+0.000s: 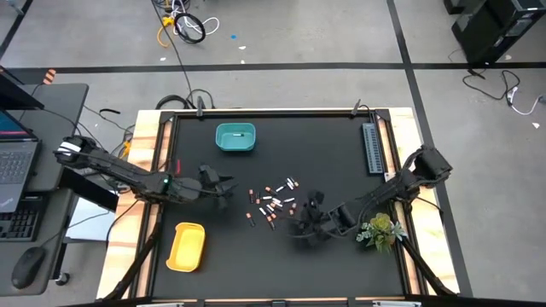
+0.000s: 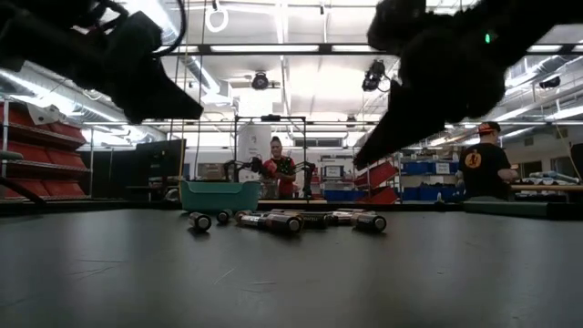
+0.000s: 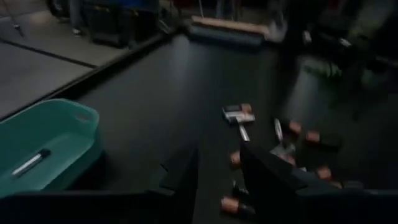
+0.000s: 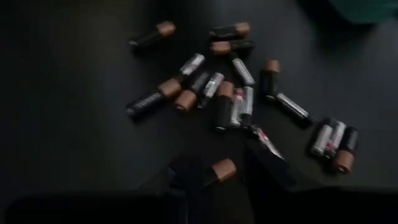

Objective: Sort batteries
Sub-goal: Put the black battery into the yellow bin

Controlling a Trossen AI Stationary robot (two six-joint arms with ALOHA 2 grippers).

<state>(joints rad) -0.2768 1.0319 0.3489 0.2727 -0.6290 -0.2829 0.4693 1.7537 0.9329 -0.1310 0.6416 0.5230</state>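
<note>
Several small batteries [image 1: 273, 203] lie loose in a scattered cluster at mid-table, some silver-white, some dark with copper ends; the low view shows them in a row [image 2: 287, 220]. One whitish battery [image 3: 30, 163] lies in the teal bin [image 1: 235, 138]. My left gripper [image 1: 222, 187] hovers open just left of the cluster [image 3: 219, 169]. My right gripper [image 1: 307, 218] hovers open at the cluster's near right side. In its wrist view a copper-ended battery [image 4: 219, 170] lies between and below the fingers [image 4: 217, 155]. Both grippers hang above the table in the low view.
A yellow bin [image 1: 186, 246] sits near the table's front left. A grey ribbed strip [image 1: 373, 147] lies along the right edge, and a small plant [image 1: 381, 230] stands by the right arm. People stand in the room behind [image 2: 276, 164].
</note>
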